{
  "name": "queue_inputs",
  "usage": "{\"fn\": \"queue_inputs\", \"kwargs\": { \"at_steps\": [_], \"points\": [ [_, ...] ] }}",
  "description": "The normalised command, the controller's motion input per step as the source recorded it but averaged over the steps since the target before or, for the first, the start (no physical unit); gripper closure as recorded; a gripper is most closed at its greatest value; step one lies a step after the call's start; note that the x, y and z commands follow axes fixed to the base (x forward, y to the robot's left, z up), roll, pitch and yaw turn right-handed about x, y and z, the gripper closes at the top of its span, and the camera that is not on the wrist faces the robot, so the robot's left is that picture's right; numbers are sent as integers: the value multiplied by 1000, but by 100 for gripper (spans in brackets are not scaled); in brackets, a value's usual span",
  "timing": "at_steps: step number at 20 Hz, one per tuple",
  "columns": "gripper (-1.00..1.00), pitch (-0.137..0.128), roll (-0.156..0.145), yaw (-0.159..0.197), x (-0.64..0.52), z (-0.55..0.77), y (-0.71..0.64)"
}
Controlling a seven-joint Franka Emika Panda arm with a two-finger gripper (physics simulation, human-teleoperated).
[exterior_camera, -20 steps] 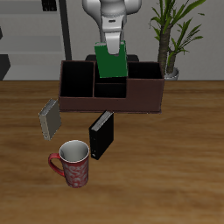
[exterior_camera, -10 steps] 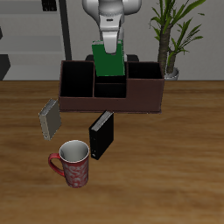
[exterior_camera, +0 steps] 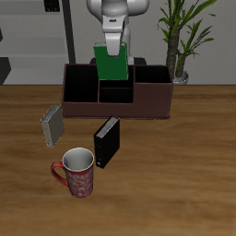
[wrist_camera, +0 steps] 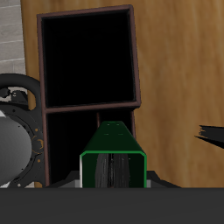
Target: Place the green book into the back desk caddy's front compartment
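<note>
The green book hangs upright in my gripper, which is shut on its top edge. It is held above the rear middle part of the back desk caddy, a long reddish-brown box with black cells. The small front compartment lies just in front of and below the book's lower edge, and it is empty. In the wrist view the green book shows end-on between the jaws, with a large black cell of the caddy beyond it.
A black book stands on the table in front of the caddy, with a grey book beside it. A red mug stands nearer the table's front edge. A potted plant stands behind the caddy's end.
The gripper has carried the green book a little farther back and sideways over the caddy. The book has stayed nearly upright.
</note>
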Motion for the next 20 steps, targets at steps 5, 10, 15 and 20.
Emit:
{"fn": "queue_inputs", "kwargs": {
  "at_steps": [5,10,15,20],
  "points": [
    [100,4,6,2,-11,-32,6],
    [100,1,1,-5,51,-26,0],
    [100,27,11,11,34,-113,15],
    [100,23,6,6,29,-98,-7]
  ]
}}
